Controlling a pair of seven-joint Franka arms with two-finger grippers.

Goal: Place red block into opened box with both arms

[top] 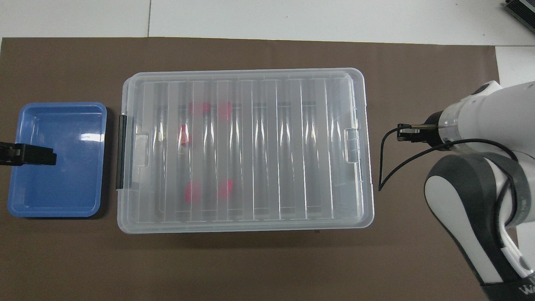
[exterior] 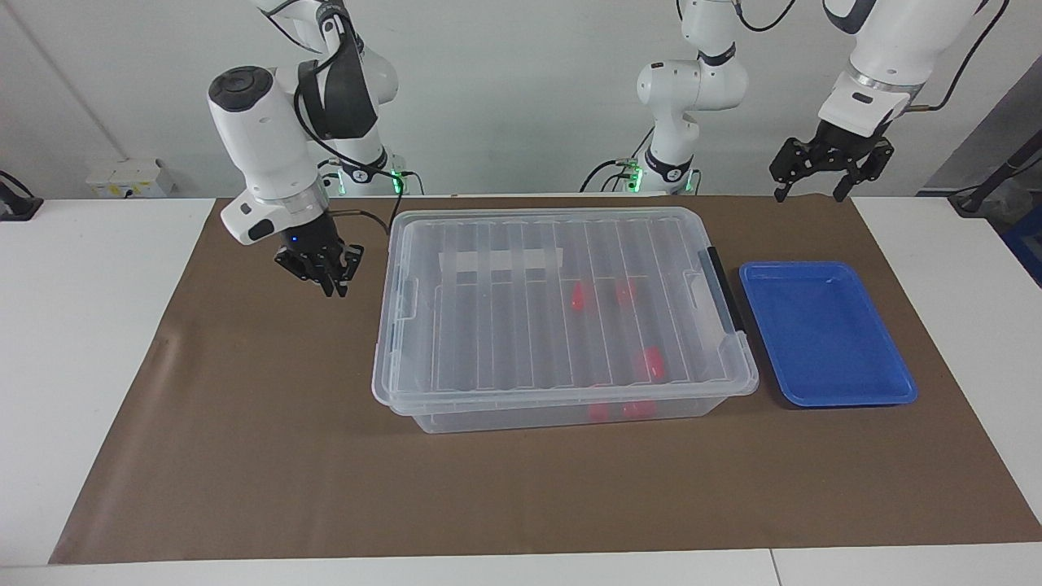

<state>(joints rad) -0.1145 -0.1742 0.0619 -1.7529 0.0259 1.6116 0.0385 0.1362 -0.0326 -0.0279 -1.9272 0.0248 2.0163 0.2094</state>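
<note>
The box (exterior: 562,325) is a large clear bin in the middle of the brown mat, and its ribbed lid (top: 244,146) lies flat on it. Several red blocks (exterior: 580,295) show blurred through the lid (top: 192,192), in the half toward the left arm's end. My right gripper (exterior: 332,288) hangs well above the mat beside the box's end toward the right arm, a hand's width clear of it and holding nothing. In the overhead view it shows at the wrist's end. My left gripper (exterior: 811,192) waits open and empty, high over the blue tray's outer edge (top: 46,155).
A shallow blue tray (exterior: 826,334) (top: 58,167) lies bare beside the box's black handle (exterior: 724,289). A black cable (top: 382,167) loops from the right wrist just short of the box's end. The brown mat (exterior: 244,423) covers most of the white table.
</note>
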